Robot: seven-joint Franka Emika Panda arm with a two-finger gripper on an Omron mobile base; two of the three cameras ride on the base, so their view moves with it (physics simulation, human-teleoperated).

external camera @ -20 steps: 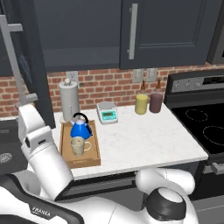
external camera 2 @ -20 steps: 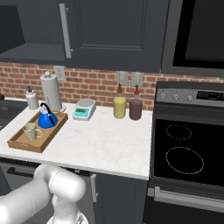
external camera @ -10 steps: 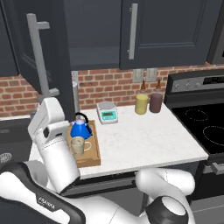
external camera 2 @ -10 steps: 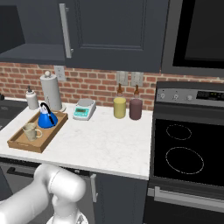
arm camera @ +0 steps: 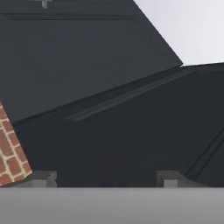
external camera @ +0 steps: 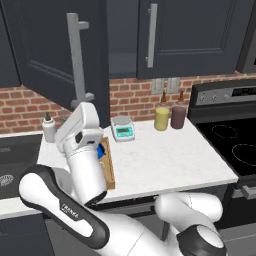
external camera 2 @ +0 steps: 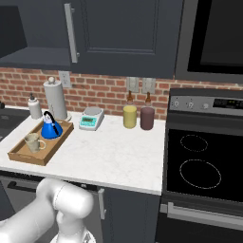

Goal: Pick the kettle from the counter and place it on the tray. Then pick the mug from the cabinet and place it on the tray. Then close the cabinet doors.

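So the small bright-blue cone-shaped kettle with the black arched handle [external camera 2: 49, 127] and the little beige speckled mug [external camera 2: 32, 141] are both sitting in the light-brown wooden tray [external camera 2: 28, 158] on the white marbled tabletop [external camera 2: 114, 156], so I'd say only the door-closing part is left. What matters now is the tall dark grey-blue panelled door with the long silver bar handle [external camera: 60, 55]: in the left base view it hangs swung out toward the robot, above and a bit left of the white arm, and its long axis runs straight up and down. The other door [external camera: 195, 35] looks flush already. In the hand view the pincer [arm camera: 105, 177] has its two grey tips standing wide apart with nothing between them, and it looks straight at a dark panel close in front, with a sliver of brick wall [arm camera: 11, 148] at one side. I can't tell if it's touching. My guess is the next move is a sideways push on that open door's face, not a grab.
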